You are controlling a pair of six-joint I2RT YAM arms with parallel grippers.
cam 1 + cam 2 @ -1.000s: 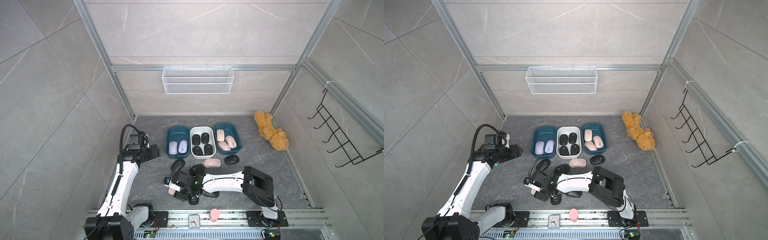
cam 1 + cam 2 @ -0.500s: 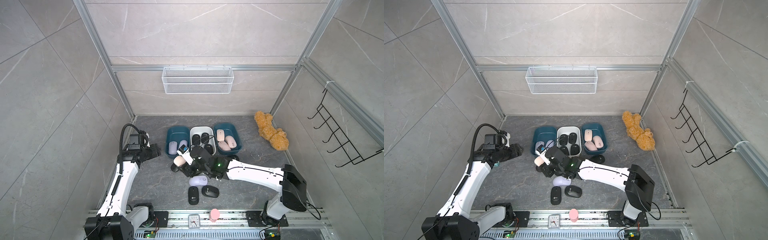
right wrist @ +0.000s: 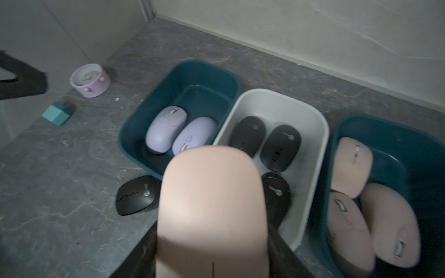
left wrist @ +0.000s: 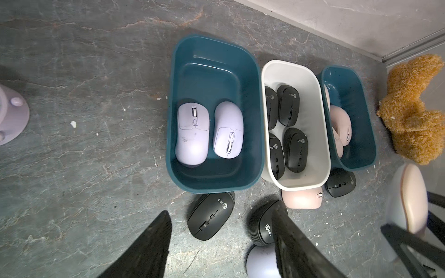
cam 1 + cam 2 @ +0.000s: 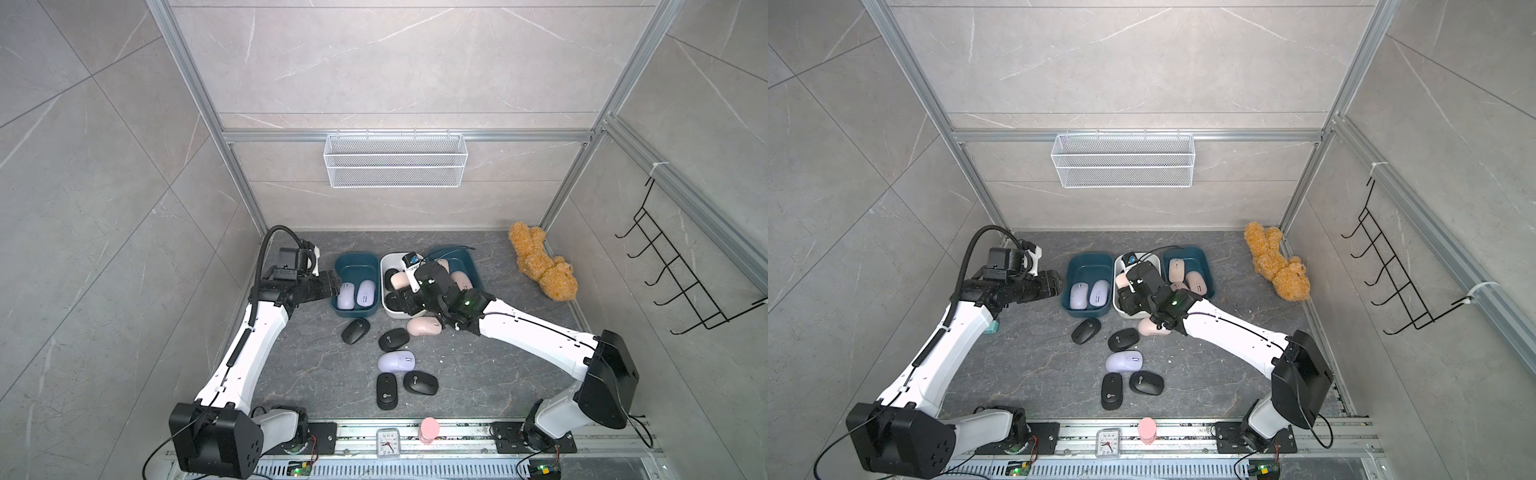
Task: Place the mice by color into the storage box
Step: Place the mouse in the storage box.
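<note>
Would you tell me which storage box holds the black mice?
The white box in the middle; the teal boxes beside it hold purple mice and pink mice.

Both arms are built of smooth white links joined by boxy black housings. On the left arm (image 5: 257, 332) a ribbed black cable (image 5: 262, 249) arcs from the black camera block (image 5: 291, 259) at the wrist and runs along the white link, tied at intervals. Its shoulder housing (image 5: 216, 440) bears a ring of small holes. The right arm (image 5: 532, 328) shows a thin dark seam along its white link, and a green light (image 5: 467, 302) glows on its black wrist. The left hand (image 5: 331, 286) and right hand (image 3: 212, 235) are black, with matte, rough-looking fingers (image 4: 154, 243). Each arm stands on a flat black base plate (image 5: 511, 440).
</note>
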